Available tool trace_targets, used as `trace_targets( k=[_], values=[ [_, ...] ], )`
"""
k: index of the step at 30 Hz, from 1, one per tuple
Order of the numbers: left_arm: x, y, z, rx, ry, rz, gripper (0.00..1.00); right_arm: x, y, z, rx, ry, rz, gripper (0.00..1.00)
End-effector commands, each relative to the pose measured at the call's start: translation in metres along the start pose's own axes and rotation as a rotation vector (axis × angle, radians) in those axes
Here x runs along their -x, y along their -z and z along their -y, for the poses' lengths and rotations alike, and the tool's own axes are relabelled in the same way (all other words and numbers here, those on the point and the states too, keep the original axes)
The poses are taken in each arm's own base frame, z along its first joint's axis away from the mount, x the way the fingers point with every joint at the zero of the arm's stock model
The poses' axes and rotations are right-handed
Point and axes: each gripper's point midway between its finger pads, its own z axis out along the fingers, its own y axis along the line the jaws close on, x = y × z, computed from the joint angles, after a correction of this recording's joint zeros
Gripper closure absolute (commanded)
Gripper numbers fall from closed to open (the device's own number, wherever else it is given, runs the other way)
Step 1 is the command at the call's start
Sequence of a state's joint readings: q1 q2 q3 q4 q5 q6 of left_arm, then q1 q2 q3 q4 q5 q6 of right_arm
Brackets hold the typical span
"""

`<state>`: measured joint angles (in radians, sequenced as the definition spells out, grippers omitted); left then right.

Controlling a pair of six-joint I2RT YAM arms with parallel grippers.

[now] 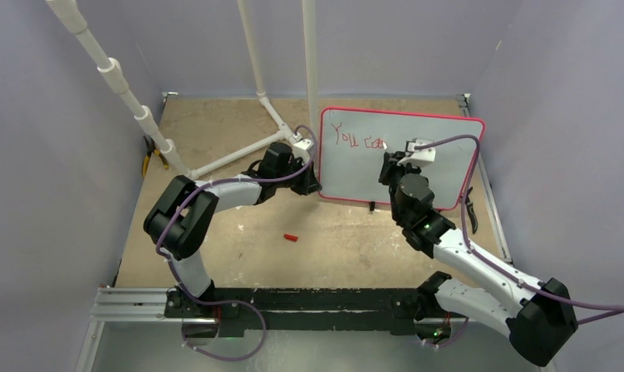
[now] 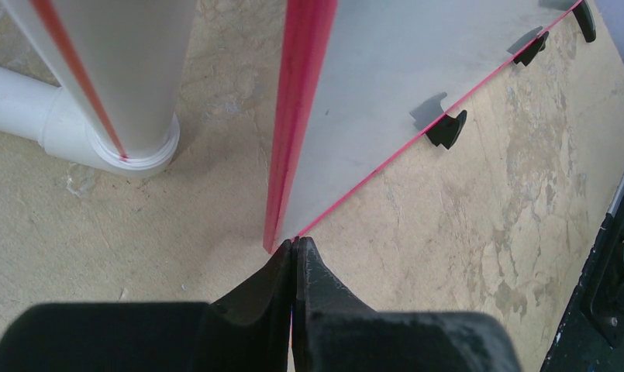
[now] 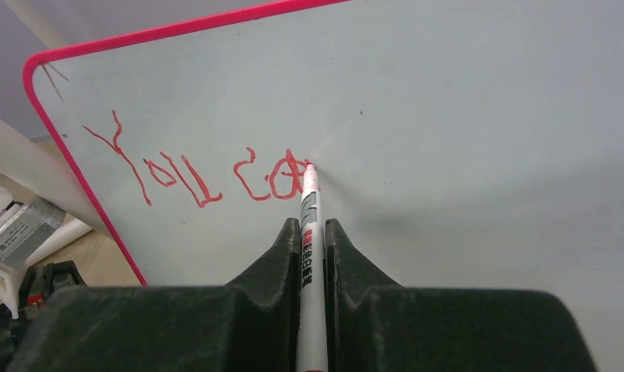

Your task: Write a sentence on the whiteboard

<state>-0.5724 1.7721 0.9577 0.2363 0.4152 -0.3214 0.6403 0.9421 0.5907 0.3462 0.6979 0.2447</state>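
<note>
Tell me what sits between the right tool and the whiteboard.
A white marker: the right tool clamps its barrel, and its red tip touches the whiteboard at the end of the red lettering. The right wrist view shows this.

The worn tan table (image 1: 239, 256) carries the whiteboard (image 1: 351, 174), which stands on small black feet (image 2: 446, 130). Just left of the whiteboard sits a white pipe frame (image 1: 223, 161). A red cap (image 1: 291, 237) lies nearer than its left corner. A yellow-handled tool (image 1: 149, 163) lies well left.
</note>
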Motion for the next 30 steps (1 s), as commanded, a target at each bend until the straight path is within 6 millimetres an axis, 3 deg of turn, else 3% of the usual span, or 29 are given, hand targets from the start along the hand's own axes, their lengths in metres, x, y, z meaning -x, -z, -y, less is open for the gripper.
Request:
trace_targets(
  k=[1,14,30],
  values=[
    [0.027,0.001,0.012,-0.030,-0.040,0.059,1.00,0.023,-0.004,-0.001,-0.029,-0.032,0.052,1.00],
    [0.028,0.002,0.013,-0.033,-0.040,0.061,1.00,-0.014,0.004,0.006,-0.023,-0.056,-0.044,1.00],
    [0.028,0.003,0.014,-0.033,-0.043,0.063,1.00,0.032,-0.005,-0.005,-0.016,-0.077,0.081,1.00]
  ],
)
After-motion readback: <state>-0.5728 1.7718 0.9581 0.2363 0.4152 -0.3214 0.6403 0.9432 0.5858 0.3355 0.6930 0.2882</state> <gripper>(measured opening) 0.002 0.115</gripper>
